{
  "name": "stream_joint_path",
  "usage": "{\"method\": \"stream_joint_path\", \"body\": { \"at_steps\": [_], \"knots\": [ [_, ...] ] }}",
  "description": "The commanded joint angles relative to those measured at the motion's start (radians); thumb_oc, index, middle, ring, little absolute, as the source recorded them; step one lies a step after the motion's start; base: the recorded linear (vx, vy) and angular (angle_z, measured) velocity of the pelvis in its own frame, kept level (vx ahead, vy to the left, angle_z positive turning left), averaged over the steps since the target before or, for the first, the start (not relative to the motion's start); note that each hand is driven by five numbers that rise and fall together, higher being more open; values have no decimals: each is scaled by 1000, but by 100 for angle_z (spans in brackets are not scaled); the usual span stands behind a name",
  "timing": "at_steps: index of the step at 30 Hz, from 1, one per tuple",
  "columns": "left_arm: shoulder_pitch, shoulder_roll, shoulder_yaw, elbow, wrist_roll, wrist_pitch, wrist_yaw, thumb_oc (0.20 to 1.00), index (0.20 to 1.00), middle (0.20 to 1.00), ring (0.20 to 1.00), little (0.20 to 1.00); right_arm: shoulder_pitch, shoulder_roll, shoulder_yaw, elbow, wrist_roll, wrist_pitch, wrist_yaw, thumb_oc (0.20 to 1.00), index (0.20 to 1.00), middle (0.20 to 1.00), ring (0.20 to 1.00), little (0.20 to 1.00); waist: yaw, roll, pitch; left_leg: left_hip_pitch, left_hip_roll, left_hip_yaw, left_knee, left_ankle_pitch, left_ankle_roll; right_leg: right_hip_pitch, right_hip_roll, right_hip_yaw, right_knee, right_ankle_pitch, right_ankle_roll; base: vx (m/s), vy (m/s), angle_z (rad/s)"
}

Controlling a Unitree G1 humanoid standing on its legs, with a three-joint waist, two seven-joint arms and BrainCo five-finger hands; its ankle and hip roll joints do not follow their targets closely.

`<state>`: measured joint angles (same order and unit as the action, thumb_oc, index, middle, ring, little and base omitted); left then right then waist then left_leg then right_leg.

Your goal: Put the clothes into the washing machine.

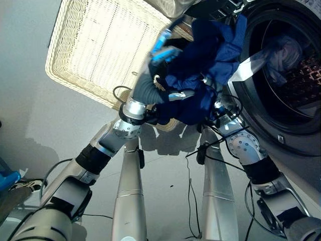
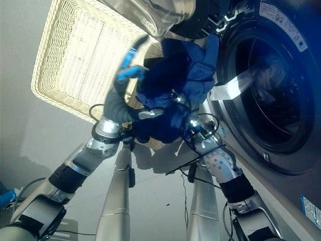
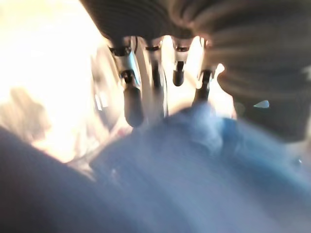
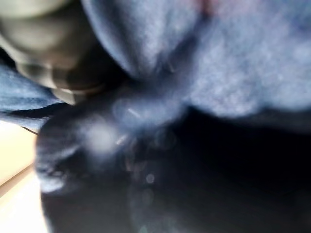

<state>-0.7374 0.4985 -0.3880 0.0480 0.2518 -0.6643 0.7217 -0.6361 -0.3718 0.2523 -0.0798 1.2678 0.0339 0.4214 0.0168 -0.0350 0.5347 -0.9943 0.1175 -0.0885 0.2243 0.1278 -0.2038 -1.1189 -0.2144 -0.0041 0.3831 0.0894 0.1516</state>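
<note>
A dark blue garment (image 1: 200, 65) hangs bunched in the air between the wicker basket (image 1: 95, 45) and the round drum opening of the washing machine (image 1: 296, 75). My left hand (image 1: 161, 46) reaches up along the garment's left side. In the left wrist view its fingers (image 3: 132, 99) are nearly straight and rest against the blue cloth (image 3: 194, 165). My right hand (image 4: 53, 53) is buried under the garment from below, and blue cloth (image 4: 233, 73) covers it. Pale and blue clothes (image 1: 286, 52) lie inside the drum.
The basket lies on the grey floor to the left of the machine. The machine's open door (image 2: 150, 15) stands at the top, above the basket's far corner. A blue object (image 1: 7, 178) sits at the left edge.
</note>
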Motion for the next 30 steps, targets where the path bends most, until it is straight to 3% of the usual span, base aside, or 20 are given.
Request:
{"method": "stream_joint_path", "body": {
  "at_steps": [1,6,16,22,25,30],
  "knots": [
    [-5,-11,66,-34,92,-64,185,1000,1000,1000,1000,1000,15,43,-5,-152,-3,-21,36,200,200,200,200,200,-13,6,-15,-21,-132,37,28,-20,116,35,74,-129,-109,114,31,-3,-39,1],
    [-4,-41,88,-39,152,-53,294,1000,1000,1000,1000,1000,3,64,-11,-162,-13,-10,9,200,200,200,200,200,-10,1,-15,-23,-131,32,32,-20,114,37,71,-134,-104,113,32,0,0,0],
    [-19,-47,99,-24,148,-21,316,1000,1000,1000,1000,1000,-6,68,-35,-145,-25,-40,-12,200,200,200,200,200,-12,-2,-15,-16,-128,33,29,-20,109,45,70,-135,-106,114,34,0,0,0],
    [-29,-36,103,17,131,11,318,1000,1000,1000,1000,1000,-12,66,-79,-110,0,-163,-32,200,200,200,200,200,-16,-1,-15,-15,-125,36,32,-20,107,46,70,-133,-99,112,35,0,0,0],
    [-49,-22,101,82,86,42,319,1000,1000,1000,1000,1000,-26,56,-122,-76,23,-260,-116,200,200,200,200,200,-22,0,-15,-13,-121,42,36,-20,105,47,72,-128,-95,113,37,0,0,0],
    [-61,-8,101,151,30,80,339,1000,1000,1000,1000,1000,-35,28,-165,-18,51,-320,-216,200,200,200,200,200,-28,3,-15,-7,-115,50,33,-19,101,48,73,-123,-95,113,38,-2,7,0]
  ]
}}
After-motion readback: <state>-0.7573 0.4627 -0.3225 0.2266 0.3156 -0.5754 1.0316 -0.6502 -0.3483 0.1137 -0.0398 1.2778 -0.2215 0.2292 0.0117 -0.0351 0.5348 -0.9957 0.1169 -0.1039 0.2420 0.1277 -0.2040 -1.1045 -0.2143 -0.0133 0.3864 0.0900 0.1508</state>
